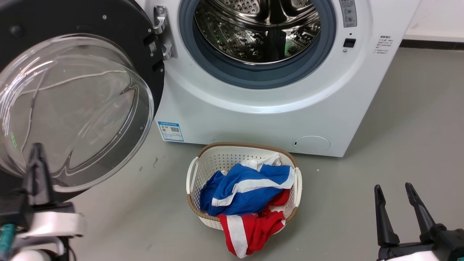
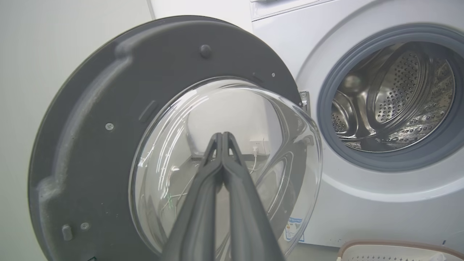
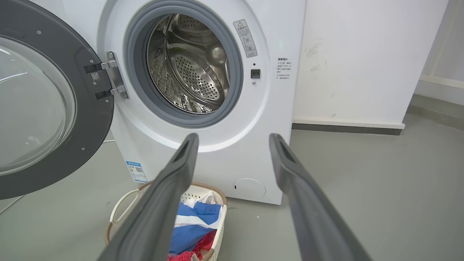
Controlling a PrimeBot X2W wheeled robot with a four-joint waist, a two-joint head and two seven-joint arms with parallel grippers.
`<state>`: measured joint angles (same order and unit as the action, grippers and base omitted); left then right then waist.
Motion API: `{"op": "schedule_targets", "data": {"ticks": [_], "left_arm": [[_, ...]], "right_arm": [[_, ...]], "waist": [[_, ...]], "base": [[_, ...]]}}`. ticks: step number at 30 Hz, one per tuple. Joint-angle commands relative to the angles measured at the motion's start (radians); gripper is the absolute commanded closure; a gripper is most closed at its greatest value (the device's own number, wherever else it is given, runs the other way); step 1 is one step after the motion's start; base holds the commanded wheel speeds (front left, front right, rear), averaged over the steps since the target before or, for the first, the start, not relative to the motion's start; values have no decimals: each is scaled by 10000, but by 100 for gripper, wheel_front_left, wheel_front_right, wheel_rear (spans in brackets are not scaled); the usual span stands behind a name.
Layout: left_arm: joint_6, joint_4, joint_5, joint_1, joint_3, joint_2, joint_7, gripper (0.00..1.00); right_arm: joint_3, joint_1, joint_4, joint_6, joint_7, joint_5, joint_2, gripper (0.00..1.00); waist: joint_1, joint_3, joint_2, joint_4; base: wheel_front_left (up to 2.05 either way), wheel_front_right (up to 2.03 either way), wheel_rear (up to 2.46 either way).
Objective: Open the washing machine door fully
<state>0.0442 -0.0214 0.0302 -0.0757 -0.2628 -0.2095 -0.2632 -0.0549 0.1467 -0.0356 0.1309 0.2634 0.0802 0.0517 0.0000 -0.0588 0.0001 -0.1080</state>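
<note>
Left wrist view: left hand (image 2: 222, 136), tips together, empty, before washing machine door (image 2: 119, 83).

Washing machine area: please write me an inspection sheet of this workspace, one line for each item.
Surface: grey floor, a few small dark marks.
Job's things: washing machine door stands wide open on its hinge; washing machine with drum exposed, nothing seen inside.
Clutter: white laundry basket before the machine, holding blue, red and white clothes; one piece hangs over the rim.
Grippers: left gripper shut, pointing at the door's glass bowl, contact unclear; right gripper open, holding nothing.
Cables: thin white cable seen through the glass, at a wall socket.
Surroundings: white wall with dark skirting.
</note>
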Motion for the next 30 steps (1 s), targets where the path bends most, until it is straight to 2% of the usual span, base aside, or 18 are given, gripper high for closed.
{"op": "schedule_targets", "data": {"ticks": [1,2,3,4,5,6,14,24,30], "left_arm": [[28,66,-28,127,55,55,-22,100],[39,210,-71,208,209,191,-22,84],[86,331,-101,312,385,298,-22,62],[101,408,-102,426,519,401,-22,53],[90,495,-131,499,646,516,-22,7],[88,564,-187,570,795,610,-22,0],[116,533,-123,1091,1672,1172,-22,0],[-97,236,-195,1532,2471,1438,-22,0],[-56,-12,131,1595,2754,1517,-22,0]], "right_arm": [[-2,73,-61,-2,18,30,-25,0],[-21,109,-117,-2,18,18,-25,0],[-9,158,-147,-2,18,12,-25,0],[9,180,-176,-2,18,4,-25,0],[7,217,-209,-2,19,3,-23,0],[21,237,-237,-2,18,9,-24,0],[76,358,-416,-2,18,-24,-24,0],[67,517,-620,-2,18,-38,-24,0],[-120,644,-688,-2,18,61,-24,0]], "waist": [[0,61,-1,51],[0,109,-1,84],[0,144,-1,117],[0,184,-1,161],[0,222,-1,196],[0,255,-1,231],[0,415,-1,499],[0,460,-1,713],[0,491,-1,779]], "base": [[0,0,0],[0,0,0],[0,0,0],[0,0,0],[0,0,0],[0,0,0],[0,0,0],[0,0,0],[0,0,0]]}}
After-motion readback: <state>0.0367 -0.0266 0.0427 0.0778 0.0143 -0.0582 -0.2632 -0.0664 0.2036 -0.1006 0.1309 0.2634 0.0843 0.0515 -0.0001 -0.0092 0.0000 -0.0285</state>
